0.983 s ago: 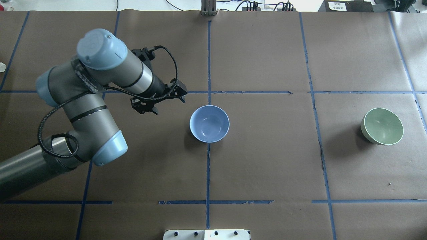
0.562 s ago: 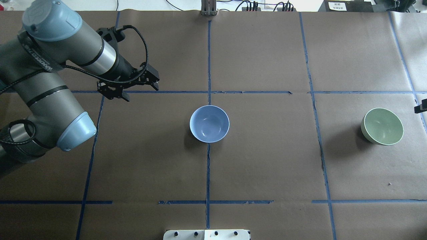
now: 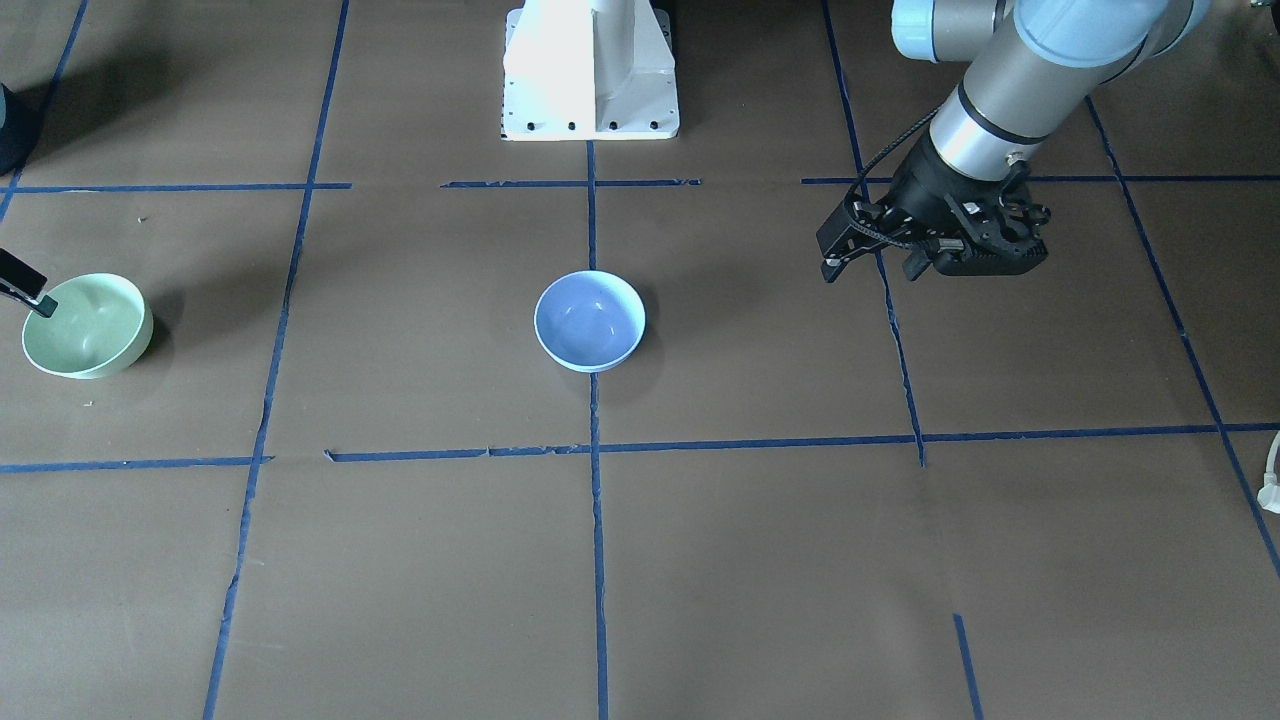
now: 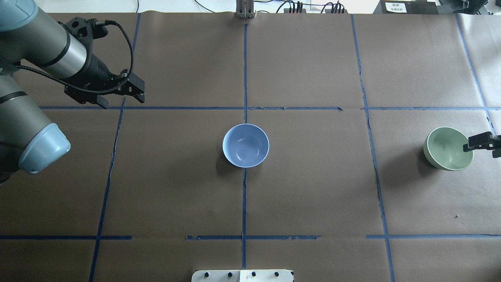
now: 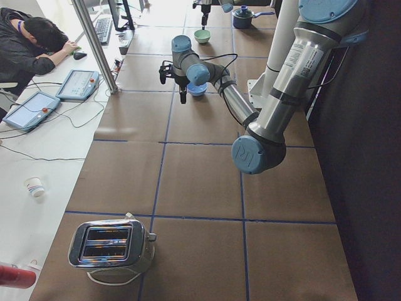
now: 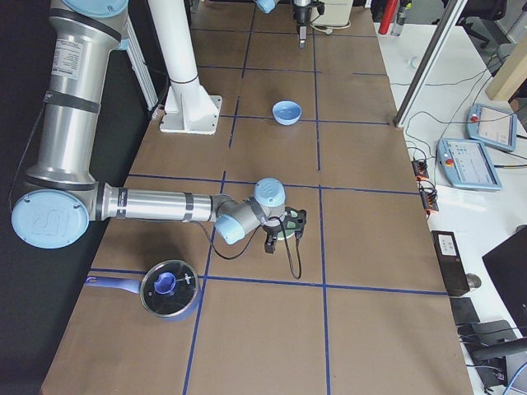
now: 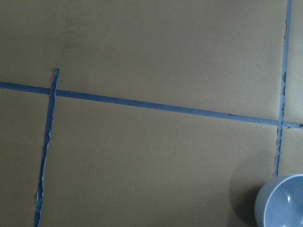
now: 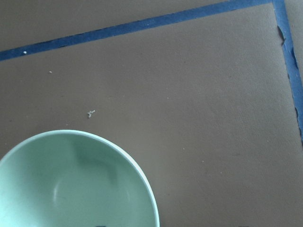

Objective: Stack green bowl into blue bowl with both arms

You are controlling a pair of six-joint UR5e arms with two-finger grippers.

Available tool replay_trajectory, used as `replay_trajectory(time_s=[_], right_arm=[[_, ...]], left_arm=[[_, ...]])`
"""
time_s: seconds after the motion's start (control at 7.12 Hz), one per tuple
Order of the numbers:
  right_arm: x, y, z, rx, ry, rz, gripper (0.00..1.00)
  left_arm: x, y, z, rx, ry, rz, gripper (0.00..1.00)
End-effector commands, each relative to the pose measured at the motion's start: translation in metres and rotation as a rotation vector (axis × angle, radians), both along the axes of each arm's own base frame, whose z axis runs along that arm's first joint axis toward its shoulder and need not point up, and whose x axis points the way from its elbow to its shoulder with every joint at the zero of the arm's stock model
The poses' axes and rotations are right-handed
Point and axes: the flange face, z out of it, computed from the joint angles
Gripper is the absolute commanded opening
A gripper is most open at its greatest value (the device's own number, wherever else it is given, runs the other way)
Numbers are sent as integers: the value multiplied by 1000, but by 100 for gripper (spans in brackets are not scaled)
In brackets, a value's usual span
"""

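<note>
We see the green bowl point(image 4: 444, 149), pale mint and glossy, well apart from the periwinkle blue bowl point(image 4: 245, 145). The left gripper point(image 4: 122, 100) is released; the right gripper point(image 4: 479, 142) is still open.

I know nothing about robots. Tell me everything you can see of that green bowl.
The green bowl is round, pale mint, plain and glossy, like plastic, with a thin lighter rim. It sits upright and empty on the brown-papered table, far from the blue bowl. The black jaws of the right gripper reach over its rim; contact is unclear.
</note>
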Motion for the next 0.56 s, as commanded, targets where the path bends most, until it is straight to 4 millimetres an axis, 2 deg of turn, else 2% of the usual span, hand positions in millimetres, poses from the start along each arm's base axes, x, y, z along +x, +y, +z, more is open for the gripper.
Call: replay_trajectory(time_s=[0.0,0.14,0.28,0.42], right_arm=[[-4,-2,4,-10,4,-4,49],[-9,0,6,-14,7,-15,27],[-18,2,5,-11,7,-35,21],[-25,3,4,-8,7,-50,21]], left_arm=[[-15,3,19,27,-19,8,100],[-23,-1,21,52,-27,12,100],[-33,-4,31,57,-38,10,100],[-39,-5,34,63,-41,12,100]])
